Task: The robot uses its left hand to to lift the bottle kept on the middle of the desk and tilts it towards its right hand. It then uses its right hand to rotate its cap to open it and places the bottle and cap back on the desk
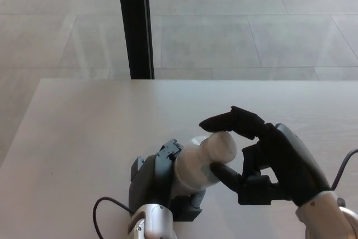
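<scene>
Pale, light-wood desk (84,138) with a smooth matte top, reaching from the far edge near the black post (135,23) down to the near frame edge, bare across its left and far parts, over grey floor tiles (251,20).

Matt white plastic bottle (196,163) (smooth)

Pretty bright, even daylight all over, nothing harsh. The surface (84,127) looks pale and a bit washed out, with only soft faint shadows near the bottle (198,160). Floor (235,32) shows mild sheen. Everything's reasonably sharp, no real blur.
</scene>
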